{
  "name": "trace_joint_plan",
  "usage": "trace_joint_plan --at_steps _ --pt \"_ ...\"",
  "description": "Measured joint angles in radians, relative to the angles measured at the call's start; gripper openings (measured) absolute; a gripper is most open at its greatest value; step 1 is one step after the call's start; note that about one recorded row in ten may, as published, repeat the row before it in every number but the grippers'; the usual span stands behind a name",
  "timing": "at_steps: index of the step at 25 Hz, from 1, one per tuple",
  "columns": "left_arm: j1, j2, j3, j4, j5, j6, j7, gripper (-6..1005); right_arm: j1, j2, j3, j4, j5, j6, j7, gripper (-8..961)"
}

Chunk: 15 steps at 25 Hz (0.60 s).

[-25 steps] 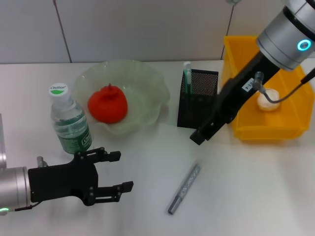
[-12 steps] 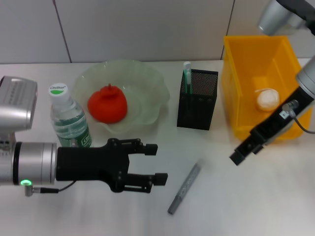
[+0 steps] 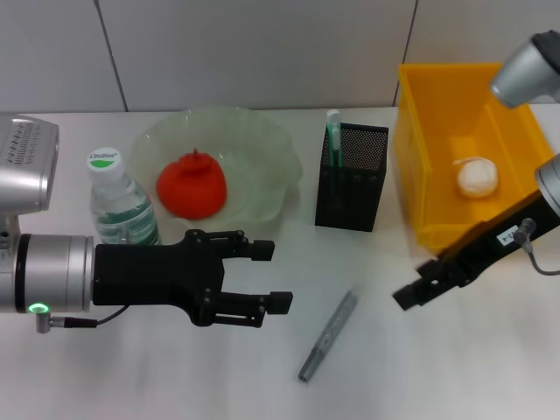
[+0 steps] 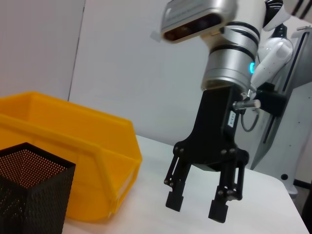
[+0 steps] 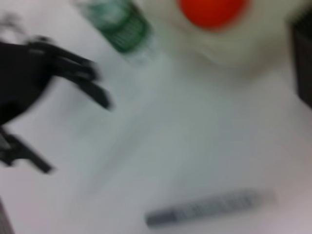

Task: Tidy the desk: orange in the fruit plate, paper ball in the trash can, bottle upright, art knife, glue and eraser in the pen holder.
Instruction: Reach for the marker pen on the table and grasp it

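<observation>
Already orange (image 3: 192, 185), paper ball (image 3: 477, 176), bottle (image 3: 121, 213) and glue (image 3: 332, 131) look settled; beside the pen holder (image 3: 352, 176), art knife (image 3: 328, 334) lies between two spread, empty hands.

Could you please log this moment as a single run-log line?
left gripper: open, above table beside upright clear plastic bottle | right gripper: open, empty | grey metallic stick: flat on table | white paper ball: in yellow bin

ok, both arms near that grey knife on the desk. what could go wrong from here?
1. The left gripper and right gripper flank the art knife, both open and empty; if both go for it, they could collide.
2. The knife lies flat on the table, so fingers may scrape the surface or skid it away.
3. The bottle stands close behind the left arm; a swing back could topple it.
</observation>
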Motion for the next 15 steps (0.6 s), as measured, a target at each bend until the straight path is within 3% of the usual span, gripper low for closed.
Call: trace_joint_plan --at_steps 7,15 --pt "-0.007 0.000 0.000 0.008 0.000 0.000 -0.021 802 -0.171 0.020 0.032 0.013 0.264 0.120 -0.444 740" --pt "-0.058 -0.003 0.010 0.025 0.004 -0.014 -0.126 801 -0.322 0.019 0.172 0.259 0.640 0.153 -1.006 741"
